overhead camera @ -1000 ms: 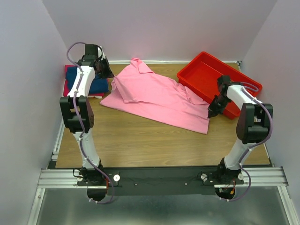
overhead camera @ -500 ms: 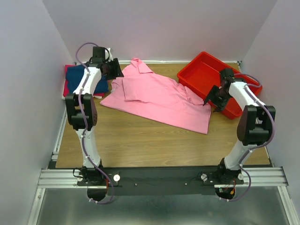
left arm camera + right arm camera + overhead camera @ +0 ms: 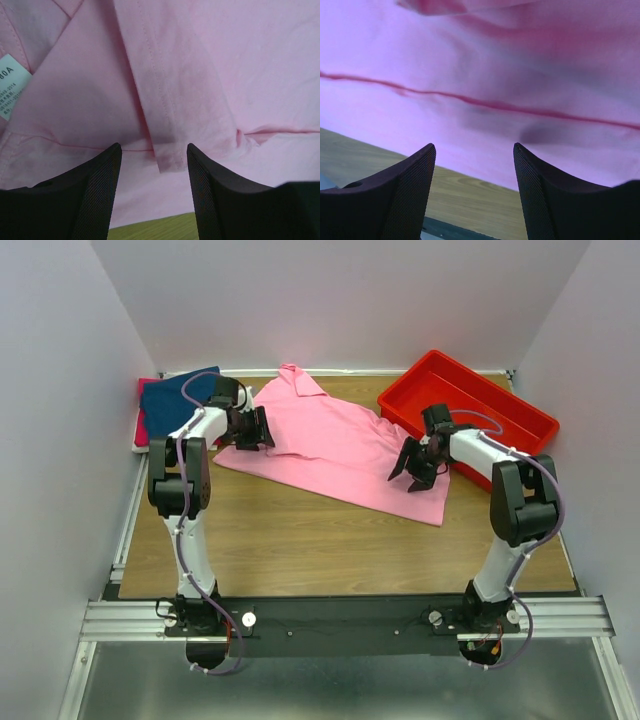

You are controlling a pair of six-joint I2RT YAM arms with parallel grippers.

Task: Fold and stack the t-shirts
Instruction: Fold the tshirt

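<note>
Two claws are hovering spread wide over the pink shirt (image 3: 340, 445), and neither is gripping anything. That shirt is lying opened out and a bit rumpled across the far half of the table (image 3: 300, 540). Its collar is pointing to the left, and its right side seems to be touching the red tray (image 3: 470, 370) in the far right corner. A navy shirt (image 3: 180, 395) is sitting folded on a red shirt (image 3: 143, 425) in the far left corner. So I am judging that the pile is started and the pink one is only beginning to be folded.

My left claw (image 3: 262, 430) is reaching in low from the left edge, aiming at the doubled-over sleeve (image 3: 165, 115). My right claw (image 3: 408, 468) is bending back toward the near right part of the cloth, its jaws tipping down at the hem (image 3: 470, 160) just beside bare wood. Next I am needing both to drop, pinch the cloth, and carry it across together.
</note>
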